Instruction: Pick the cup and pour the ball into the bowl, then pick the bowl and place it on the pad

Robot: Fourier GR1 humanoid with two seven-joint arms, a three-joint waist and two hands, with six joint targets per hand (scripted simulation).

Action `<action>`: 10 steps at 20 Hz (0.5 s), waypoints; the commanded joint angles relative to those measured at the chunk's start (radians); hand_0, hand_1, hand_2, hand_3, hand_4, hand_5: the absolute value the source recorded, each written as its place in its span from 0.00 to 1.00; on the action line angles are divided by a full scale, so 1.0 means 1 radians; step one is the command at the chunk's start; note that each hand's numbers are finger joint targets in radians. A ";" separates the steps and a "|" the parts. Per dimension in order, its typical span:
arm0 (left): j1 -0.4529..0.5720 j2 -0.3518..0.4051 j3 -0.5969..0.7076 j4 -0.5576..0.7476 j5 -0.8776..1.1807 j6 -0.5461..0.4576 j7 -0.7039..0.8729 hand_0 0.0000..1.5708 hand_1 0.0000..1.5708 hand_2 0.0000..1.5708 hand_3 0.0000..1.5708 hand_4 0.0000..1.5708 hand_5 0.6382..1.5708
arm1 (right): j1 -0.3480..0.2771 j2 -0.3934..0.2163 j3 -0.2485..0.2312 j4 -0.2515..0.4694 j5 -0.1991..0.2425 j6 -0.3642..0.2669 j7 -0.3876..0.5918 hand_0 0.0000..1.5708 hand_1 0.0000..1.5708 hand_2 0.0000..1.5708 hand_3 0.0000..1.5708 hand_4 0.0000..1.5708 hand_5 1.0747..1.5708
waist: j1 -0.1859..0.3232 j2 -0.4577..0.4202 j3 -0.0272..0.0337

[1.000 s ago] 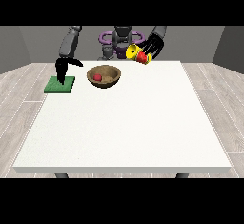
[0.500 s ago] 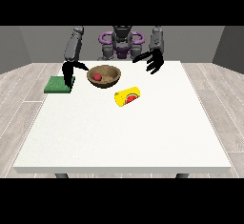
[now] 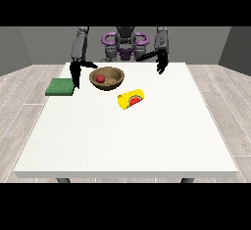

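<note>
two hands hang open, holding nothing. the yellow cup lies on its side below the hand at the view's right. the hand at the view's left is between the green pad and the bowl, with the red ball inside.

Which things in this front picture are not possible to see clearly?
- Front view: base of the brown wooden bowl, hidden by its own wall.
- Red ball: its lower part, hidden inside that bowl.
- Yellow cup lying on its side: its inside, too small.
- Table legs, mostly under the white table.
</note>
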 commanded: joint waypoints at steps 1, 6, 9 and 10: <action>0.030 0.013 -0.028 -0.052 0.012 -0.049 0.019 0.00 0.00 0.00 0.00 0.00 0.97 | 0.062 0.000 -0.009 0.074 0.002 0.028 -0.096 0.00 0.00 0.00 0.00 0.13 0.95 | 0.039 -0.022 0.0006; -0.011 -0.030 -0.076 -0.114 0.003 -0.019 0.039 0.00 0.00 0.00 0.00 0.00 0.98 | -0.015 -0.049 -0.076 0.153 -0.039 0.036 -0.141 0.00 0.00 0.00 0.00 0.13 0.94 | 0.096 0.076 0.0011; -0.026 -0.019 -0.082 -0.130 -0.003 -0.039 0.060 0.00 0.00 0.00 0.00 0.00 0.99 | 0.018 0.014 -0.063 0.122 -0.037 -0.002 -0.156 0.00 0.00 0.00 0.00 0.07 0.91 | 0.130 0.084 0.0013; -0.042 -0.021 -0.090 -0.142 0.002 -0.054 0.075 0.00 0.00 0.00 0.00 0.00 0.99 | -0.014 0.034 -0.077 0.126 -0.048 -0.038 -0.151 0.00 0.00 0.00 0.00 0.10 0.91 | 0.158 0.094 0.0014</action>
